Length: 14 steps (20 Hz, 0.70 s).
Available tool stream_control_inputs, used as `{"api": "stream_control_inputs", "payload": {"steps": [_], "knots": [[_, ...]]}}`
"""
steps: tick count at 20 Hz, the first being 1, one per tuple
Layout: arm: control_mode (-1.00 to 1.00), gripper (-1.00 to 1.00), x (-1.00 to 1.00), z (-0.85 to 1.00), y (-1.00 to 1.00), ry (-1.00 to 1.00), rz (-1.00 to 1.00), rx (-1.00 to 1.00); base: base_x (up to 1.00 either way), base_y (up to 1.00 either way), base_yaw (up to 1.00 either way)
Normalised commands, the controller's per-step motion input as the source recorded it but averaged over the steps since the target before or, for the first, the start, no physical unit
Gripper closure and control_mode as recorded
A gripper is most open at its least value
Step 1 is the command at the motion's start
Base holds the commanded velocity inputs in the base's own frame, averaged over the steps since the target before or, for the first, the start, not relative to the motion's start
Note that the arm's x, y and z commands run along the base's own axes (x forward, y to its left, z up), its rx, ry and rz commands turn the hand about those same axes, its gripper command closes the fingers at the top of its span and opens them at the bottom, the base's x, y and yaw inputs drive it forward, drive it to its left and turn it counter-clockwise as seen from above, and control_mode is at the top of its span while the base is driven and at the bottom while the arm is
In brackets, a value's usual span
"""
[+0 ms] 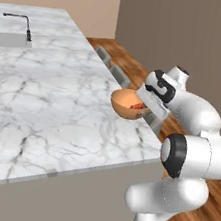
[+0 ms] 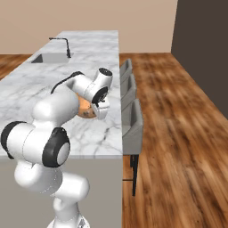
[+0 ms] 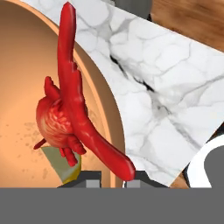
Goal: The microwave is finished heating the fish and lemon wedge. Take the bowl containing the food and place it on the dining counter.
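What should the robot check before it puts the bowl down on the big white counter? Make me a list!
1. Gripper shut on the bowl rim: ok.
2. Fish inside the bowl: ok.
3. Lemon wedge inside the bowl, under the fish: ok.
4. Bowl above the dining counter, near its stool-side edge: ok.
5. Marble beneath the bowl free of things: ok.
6. Bowl touching the counter yet: cannot tell.

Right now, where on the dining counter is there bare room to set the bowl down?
The dining counter is bare marble between the sink with its faucet at the far end and the near edge. The bowl, gripped at its rim, hangs above the stool-side edge, beside the stools.
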Motion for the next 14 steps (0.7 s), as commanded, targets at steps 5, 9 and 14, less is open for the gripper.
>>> {"api": "stream_control_inputs", "payload": {"steps": [5, 9, 14], "knots": [[-1.0, 1.0, 0.83, -0.7, 0.26, 0.0, 0.0, 0.0, 0.0, 0.0, 0.0], [-1.0, 1.0, 0.8, -0.78, 0.25, 0.0, 0.0, -0.01, 0.0, 0.0, 0.0], [-1.0, 1.0, 0.69, -0.72, 0.16, 0.01, 0.0, -0.09, 0.0, 0.0, 0.0]]}}
